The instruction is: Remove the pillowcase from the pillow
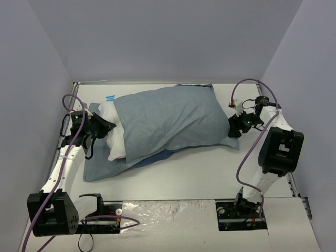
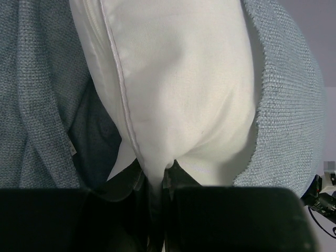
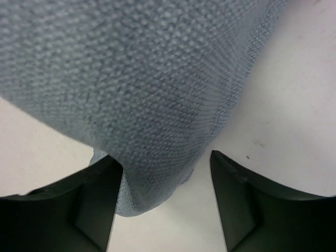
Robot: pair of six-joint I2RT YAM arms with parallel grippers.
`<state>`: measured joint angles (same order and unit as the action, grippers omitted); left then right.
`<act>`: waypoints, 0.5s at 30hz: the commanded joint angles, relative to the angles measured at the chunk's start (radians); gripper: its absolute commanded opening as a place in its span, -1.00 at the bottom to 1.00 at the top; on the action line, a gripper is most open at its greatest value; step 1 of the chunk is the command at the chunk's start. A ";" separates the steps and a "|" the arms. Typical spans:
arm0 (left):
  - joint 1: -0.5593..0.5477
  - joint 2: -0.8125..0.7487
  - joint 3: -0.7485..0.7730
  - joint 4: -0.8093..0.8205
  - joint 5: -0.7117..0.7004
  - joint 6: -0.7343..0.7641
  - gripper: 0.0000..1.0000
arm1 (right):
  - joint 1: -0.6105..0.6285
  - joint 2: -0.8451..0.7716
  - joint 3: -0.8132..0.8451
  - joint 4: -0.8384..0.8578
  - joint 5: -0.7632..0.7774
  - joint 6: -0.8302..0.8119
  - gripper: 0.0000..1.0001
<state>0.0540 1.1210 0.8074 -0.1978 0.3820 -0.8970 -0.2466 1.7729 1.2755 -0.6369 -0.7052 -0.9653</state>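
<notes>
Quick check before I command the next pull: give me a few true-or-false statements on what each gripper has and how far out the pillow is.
1. The left gripper is pinched shut on the white pillow. True.
2. The right gripper is clamped shut on the pillowcase. False: its jaws stand open, with a corner of the pillowcase lying between them.
3. The pillow is fully out of the pillowcase. False: only its end on the left arm's side shows, and the rest is covered by the blue fabric.
4. In the top view, the face of the pillowcase turned up is plain grey-blue. True.
</notes>
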 commanded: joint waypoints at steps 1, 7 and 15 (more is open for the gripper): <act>0.010 -0.024 0.047 0.032 0.005 0.001 -0.95 | 0.012 0.019 -0.013 0.069 0.021 0.057 0.13; 0.026 -0.018 0.056 0.035 0.009 -0.002 -0.95 | -0.006 0.002 -0.060 0.066 0.019 0.059 -0.85; 0.116 -0.039 0.091 0.008 0.029 0.013 -0.95 | -0.141 -0.144 -0.044 0.060 0.003 0.076 -1.00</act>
<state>0.1070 1.1210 0.8143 -0.2157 0.4465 -0.8974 -0.3119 1.7214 1.2098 -0.5617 -0.7418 -0.8898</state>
